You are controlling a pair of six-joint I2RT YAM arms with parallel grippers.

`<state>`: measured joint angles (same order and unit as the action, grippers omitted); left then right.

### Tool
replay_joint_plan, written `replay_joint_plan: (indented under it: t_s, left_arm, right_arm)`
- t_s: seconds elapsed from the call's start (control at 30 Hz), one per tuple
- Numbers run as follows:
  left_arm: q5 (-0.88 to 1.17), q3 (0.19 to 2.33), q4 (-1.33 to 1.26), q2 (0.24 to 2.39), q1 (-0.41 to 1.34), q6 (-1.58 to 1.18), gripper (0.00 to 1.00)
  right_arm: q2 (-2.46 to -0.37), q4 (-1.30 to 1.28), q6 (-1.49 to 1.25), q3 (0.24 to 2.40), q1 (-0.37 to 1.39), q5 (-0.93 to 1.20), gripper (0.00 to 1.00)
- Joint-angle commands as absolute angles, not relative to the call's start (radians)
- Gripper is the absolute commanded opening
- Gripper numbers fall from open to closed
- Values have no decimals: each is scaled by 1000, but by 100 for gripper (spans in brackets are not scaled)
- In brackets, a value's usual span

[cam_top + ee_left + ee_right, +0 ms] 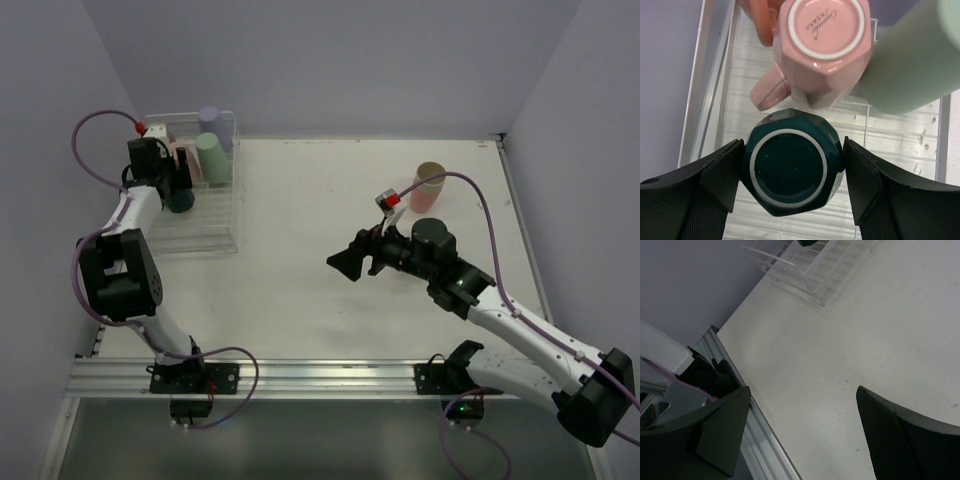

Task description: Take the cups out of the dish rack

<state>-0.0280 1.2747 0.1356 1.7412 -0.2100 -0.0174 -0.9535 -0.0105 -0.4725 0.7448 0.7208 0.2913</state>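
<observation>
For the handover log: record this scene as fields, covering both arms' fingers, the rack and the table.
left fingers: against both sides of the upside-down dark green mug, in the dish rack
right fingers: open, empty, above the table
also in rack: pink mug, green tumbler, purple tumbler
on table: beige cup, far right

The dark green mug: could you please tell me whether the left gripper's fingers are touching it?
Touching. The left wrist view shows both fingers flush against opposite sides of the dark green mug, no gap either side.
</observation>
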Motion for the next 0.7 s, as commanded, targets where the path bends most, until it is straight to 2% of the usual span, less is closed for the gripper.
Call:
replay_joint_plan:
  t_s: [0.0,0.17,0.4,0.67]
  left_arm:
    - [-69,1240,92,1648,-216,-50,36]
    - [-94,1172,83,1507,-218,-118,22]
    - [-26,1077,86,1315,-216,-218,17]
    - [196,988,106,1053,-213,-383,13]
  right_arm:
    - [-951,35,-483,775,729,316,89]
    - [-963,46,-506,792,744,318,89]
    - [-1015,139,-601,801,782,321,89]
    - [-1072,294,-762,815,819,334,89]
